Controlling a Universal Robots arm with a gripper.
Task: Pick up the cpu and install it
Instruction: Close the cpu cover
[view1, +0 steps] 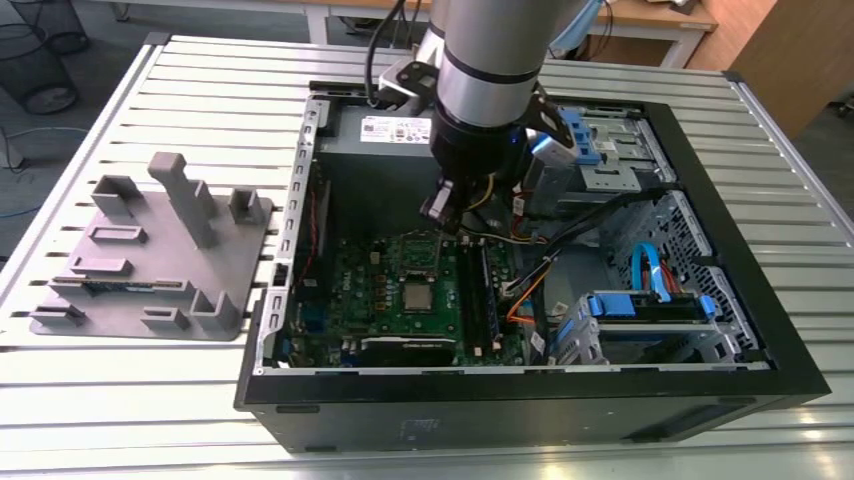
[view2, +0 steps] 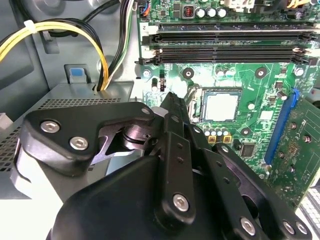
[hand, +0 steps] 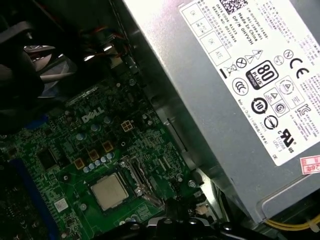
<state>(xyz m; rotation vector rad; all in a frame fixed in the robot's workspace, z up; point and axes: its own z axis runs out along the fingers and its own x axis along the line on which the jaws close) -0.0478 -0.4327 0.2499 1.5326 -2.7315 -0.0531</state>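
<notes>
Black linkage of the gripper (view2: 169, 100) fills the foreground of the second wrist view, its tip pointing down toward the green motherboard (view2: 260, 90). The claw is together. Nothing is seen clamped in it.

Just past the tip, the cpu (view2: 221, 106) lies flat in the motherboard's socket with its silver top up, apart from the gripper. In the first wrist view the cpu (hand: 107, 191) sits square in the same socket, near the foot of the grey power supply (hand: 240, 100) with its white label.

Long black memory slots (view2: 225, 42) run across the board beyond the socket, and a blue expansion slot (view2: 280, 127) lies to one side. Yellow cables (view2: 60, 27) loop over the metal beside the board.

In the exterior view the arm reaches down into the open computer case (view1: 534, 395), which lies on its side on a slatted metal table (view1: 200, 400). The gripper hangs over the board between the power supply and the socket. A grey plastic holder (view1: 147, 260) stands on the table at the exterior view's left of the case.
</notes>
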